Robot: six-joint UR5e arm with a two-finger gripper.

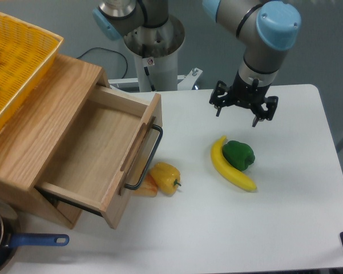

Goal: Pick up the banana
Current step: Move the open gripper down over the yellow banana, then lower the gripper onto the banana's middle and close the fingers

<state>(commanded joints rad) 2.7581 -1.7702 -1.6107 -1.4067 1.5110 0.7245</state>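
Camera view, front to back: nearest you sit a pan [5, 242] with a blue handle at the left corner of the table [285, 228] and the open drawer [100, 154] of the wooden box. Just past the drawer front lies a yellow pepper [165, 177].

Further right and a little deeper lies the banana [229, 166], flat on the white top. It is long, slim, bright yellow, curved, with tapered ends; one tip points up towards the back, the other down to the right. The green pepper [239, 154] sits in the hollow of its curve, touching it or just beside it along the right side.

Beyond them the gripper [243, 112] hangs above the table, well apart from the banana, its fingers spread and holding nothing.

You are in the approach step: nothing is grasped yet. To my eye, your next move calls for bringing the gripper forward and down over the banana, turning the wrist so the fingers straddle its narrow width. Aim for the lower stretch or the upper tip, away from the green pepper, or a finger may land on the pepper and shove both aside.

At the far left, a yellow basket [17, 63] rests on the box.
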